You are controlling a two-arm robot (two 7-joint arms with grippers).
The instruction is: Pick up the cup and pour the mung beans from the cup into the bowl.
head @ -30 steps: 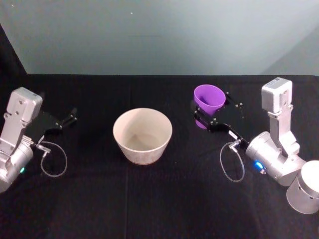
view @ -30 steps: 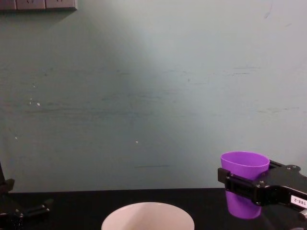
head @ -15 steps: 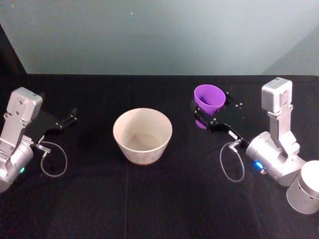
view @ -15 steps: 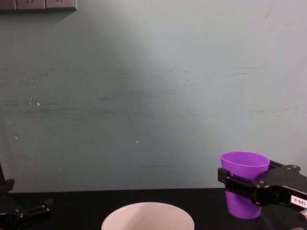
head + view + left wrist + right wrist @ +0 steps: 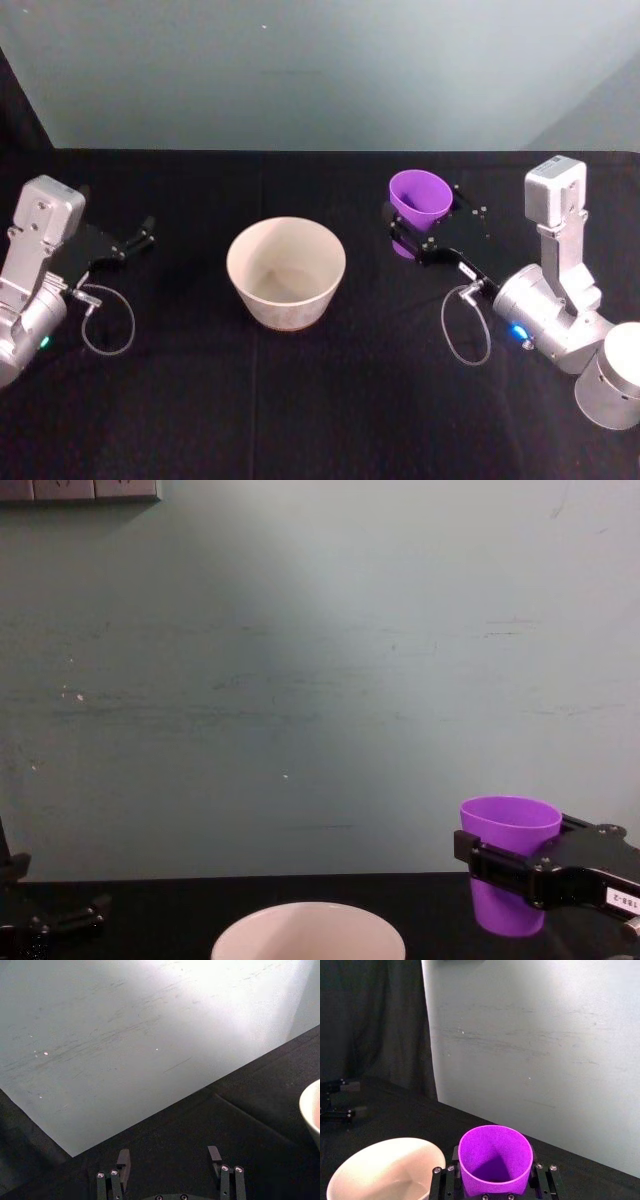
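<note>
Gripping cup (image 5: 508, 834) upright, mouth up: R end effector (image 5: 424, 220); L end effector (image 5: 169, 1155) spread, idle.

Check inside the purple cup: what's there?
The cup, held by the right end effector, shows only purple inner wall; its near rim covers the bottom, hiding any beans. The left end effector sits parked.
</note>
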